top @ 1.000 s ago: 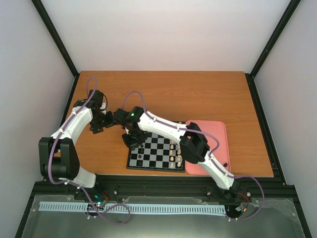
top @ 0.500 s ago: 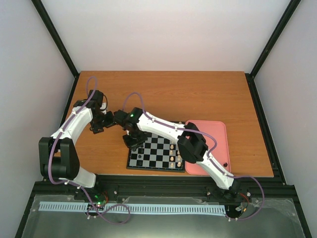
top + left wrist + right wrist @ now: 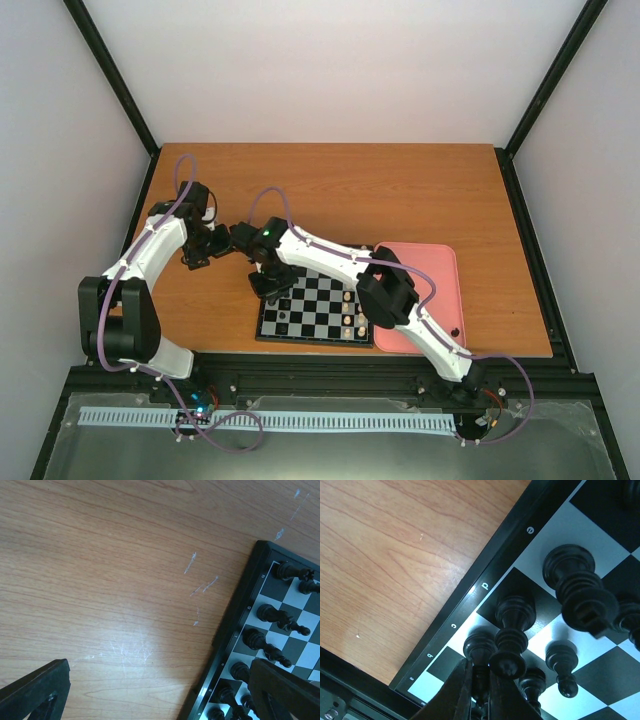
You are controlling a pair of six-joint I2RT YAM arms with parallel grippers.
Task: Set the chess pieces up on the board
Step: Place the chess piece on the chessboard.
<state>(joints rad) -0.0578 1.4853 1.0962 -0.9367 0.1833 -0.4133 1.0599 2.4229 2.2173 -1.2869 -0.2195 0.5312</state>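
- Pinching nearly shut, the right gripper [image 3: 479, 672] has its fingers [image 3: 454, 695] clamped on a black piece [image 3: 479, 647]. That piece stands on an edge square of the board [image 3: 505, 555], by the rim letters c and d.
- Other chess pieces [image 3: 267, 612] crowd around it in two rows along that side of the board. One neighbour is just beside the fingers, so letting go looks tight.
- Compared with the top view a second ago, the right wrist has shifted very slightly over the board's far left corner. The elbow has slid a little to the left.
- I judge this to be a fine settling of the piece onto its square, with the placing almost done.
- The left gripper [image 3: 159, 672] hangs spread wide and empty over the table [image 3: 400, 190], just left of the board, and has not moved in that time.
- Cream pieces [image 3: 348, 312] line the board's opposite side, next to the pink tray [image 3: 440, 262].
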